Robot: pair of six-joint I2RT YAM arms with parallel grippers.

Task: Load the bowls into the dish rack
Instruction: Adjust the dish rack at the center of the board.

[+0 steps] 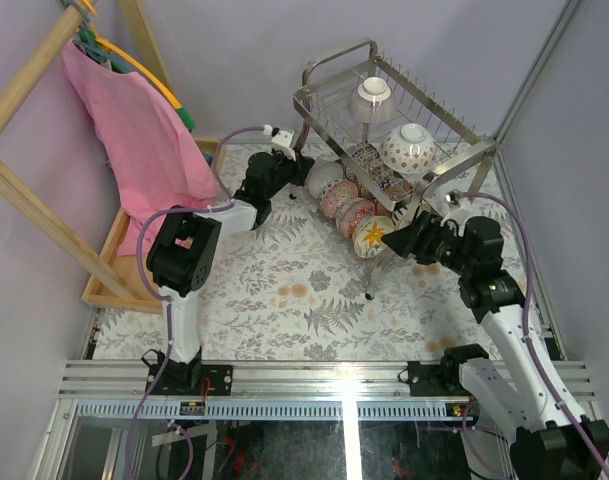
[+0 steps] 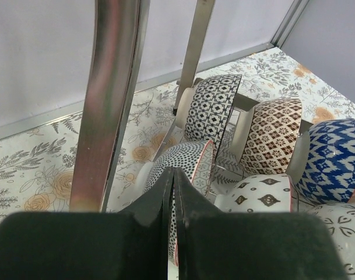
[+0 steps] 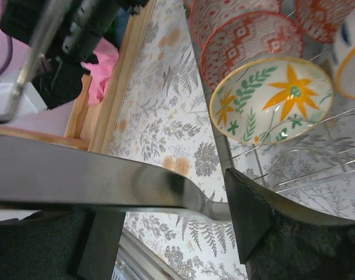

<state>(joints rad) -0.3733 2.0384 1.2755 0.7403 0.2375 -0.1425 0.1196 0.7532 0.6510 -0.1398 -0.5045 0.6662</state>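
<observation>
The right gripper (image 1: 396,240) stands wide open and empty just beside the yellow-flowered bowl (image 1: 372,235), nearest in the row. A chrome bar of the dish rack (image 1: 336,52) cuts across its wrist view, so it is probably lining up on the frame itself. The bowls (image 1: 339,198) stand on edge in the lower tier's slots, likely to pack closely. Farther on, the left gripper (image 2: 173,173) is pressed shut on nothing, its tips just before a dotted bowl (image 2: 192,160). Two more bowls sit upside down on the upper tier.

The left wrist view's right edge crops the blue bowl (image 2: 334,160).
</observation>
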